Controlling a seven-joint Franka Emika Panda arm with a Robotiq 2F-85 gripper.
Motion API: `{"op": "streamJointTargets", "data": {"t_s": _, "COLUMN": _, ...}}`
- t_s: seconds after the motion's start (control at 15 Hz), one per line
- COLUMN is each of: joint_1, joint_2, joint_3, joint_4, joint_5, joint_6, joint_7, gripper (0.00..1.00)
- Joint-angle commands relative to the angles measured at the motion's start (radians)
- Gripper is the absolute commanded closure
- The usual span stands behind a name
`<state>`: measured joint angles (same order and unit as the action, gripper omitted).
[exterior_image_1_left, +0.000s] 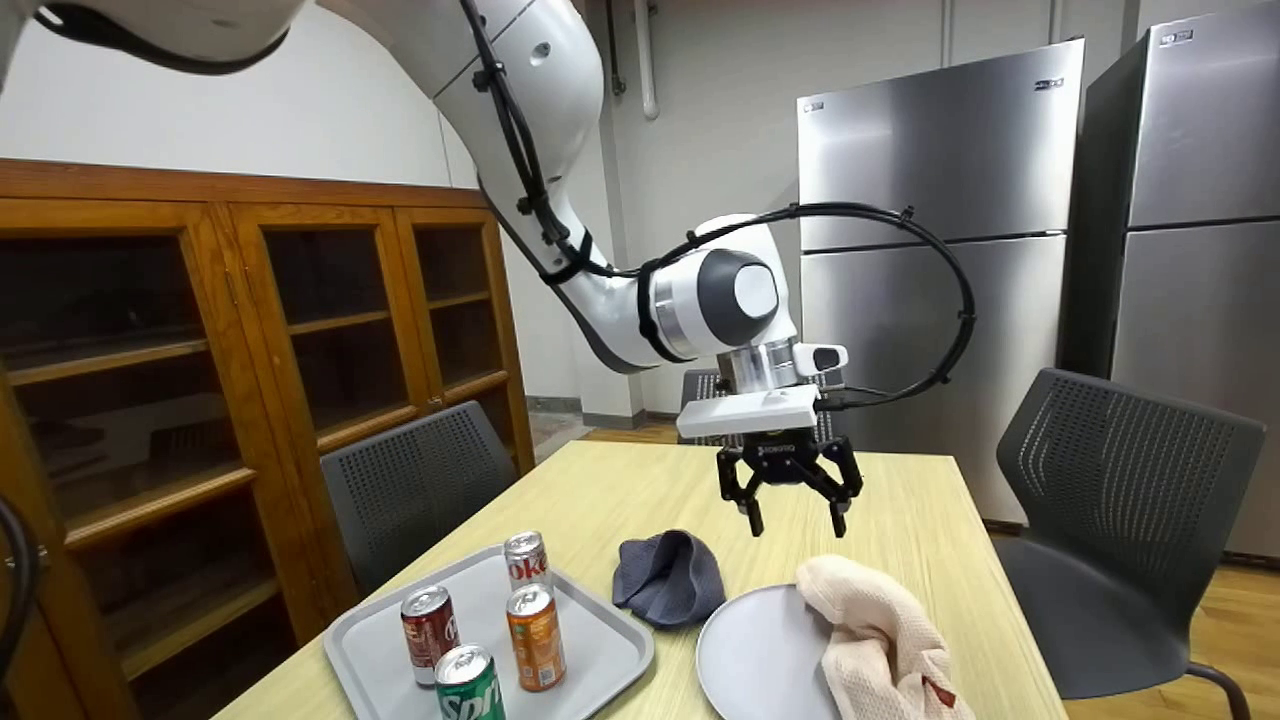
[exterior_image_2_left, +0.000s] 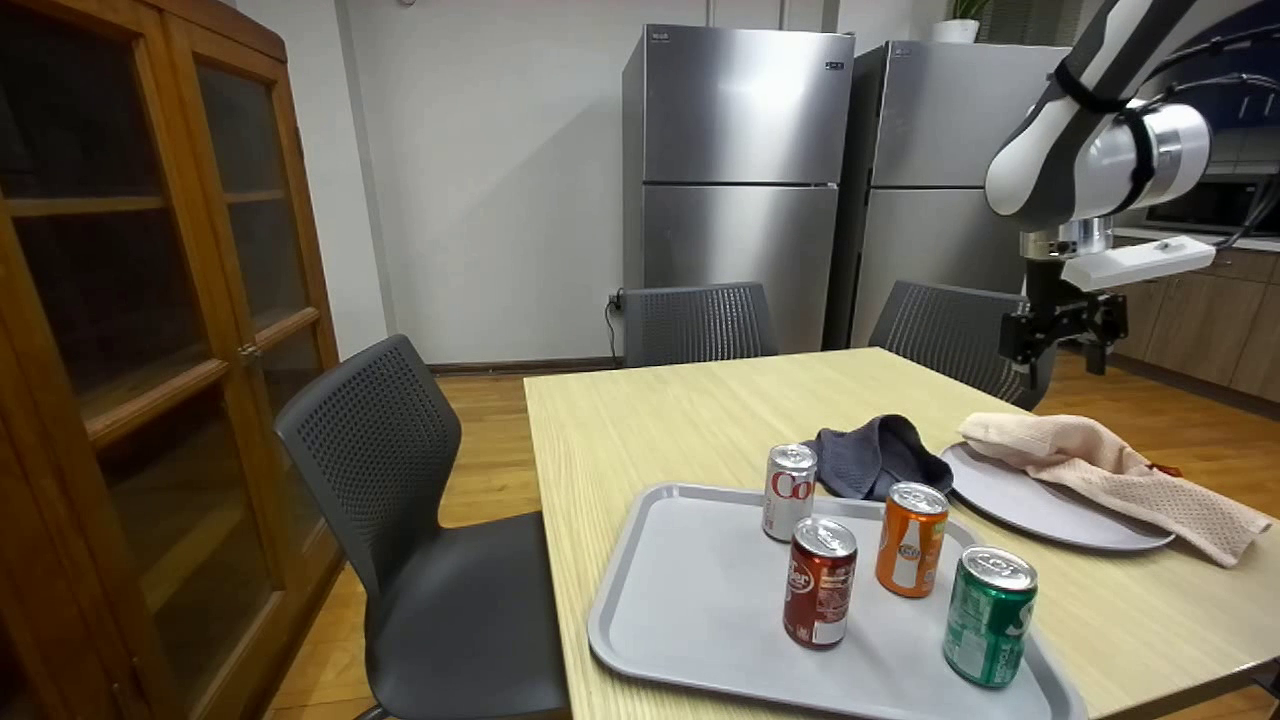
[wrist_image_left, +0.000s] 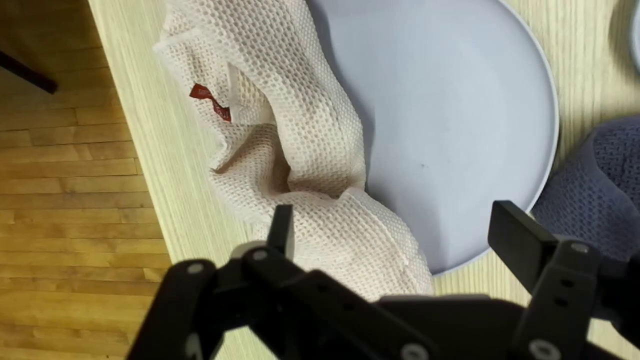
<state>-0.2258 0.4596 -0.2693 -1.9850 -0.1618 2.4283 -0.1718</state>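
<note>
Above the pale wood table (exterior_image_1_left: 600, 500), my black Robotiq pincer (exterior_image_1_left: 797, 525) hangs with its two fingers spread wide. Nearest beneath it is the peach waffle-weave towel (wrist_image_left: 325, 120), rumpled over one side of the round gray plate (wrist_image_left: 460, 110) and spilling past the rim onto the tabletop; a small red label (wrist_image_left: 201, 92) shows among its folds. Seen from my wrist, one fingertip (wrist_image_left: 282, 227) lines up with the towel, the opposite one with the plate's rim. In both exterior views my fingers are apart from the towel.

Between the plate and the gray serving tray (exterior_image_2_left: 700, 600) lies a bunched blue-gray cloth (exterior_image_1_left: 668, 580); whether it touches the plate, I cannot tell. On the tray stand four upright cans: a silver Coke can (exterior_image_2_left: 790, 492), a Dr Pepper can (exterior_image_2_left: 820, 582), an orange soda can (exterior_image_2_left: 912, 545) and a green Sprite can (exterior_image_2_left: 990, 615).
</note>
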Motion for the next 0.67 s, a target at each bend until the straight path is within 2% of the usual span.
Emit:
{"op": "streamJointTargets", "data": {"t_s": 0.0, "joint_1": -0.016, "joint_2": -0.002, "joint_3": 0.018, "joint_4": 0.002, "joint_5": -0.011, "joint_6": -0.003, "joint_7": 0.007, "gripper": 0.00}}
{"op": "streamJointTargets", "data": {"t_s": 0.13, "joint_1": -0.015, "joint_2": -0.002, "joint_3": 0.020, "joint_4": 0.002, "joint_5": -0.011, "joint_6": -0.003, "joint_7": 0.007, "gripper": 0.00}}
{"op": "streamJointTargets", "data": {"t_s": 0.27, "joint_1": -0.015, "joint_2": -0.015, "joint_3": 0.027, "joint_4": -0.018, "joint_5": -0.020, "joint_6": 0.054, "joint_7": -0.014, "gripper": 0.00}}
{"op": "streamJointTargets", "data": {"t_s": 0.4, "joint_1": -0.048, "joint_2": 0.001, "joint_3": 0.052, "joint_4": -0.005, "joint_5": 0.004, "joint_6": 0.108, "joint_7": -0.092, "gripper": 0.00}}
{"op": "streamJointTargets", "data": {"t_s": 0.6, "joint_1": -0.083, "joint_2": 0.036, "joint_3": 0.054, "joint_4": 0.022, "joint_5": -0.008, "joint_6": 0.184, "joint_7": -0.173, "gripper": 0.00}}
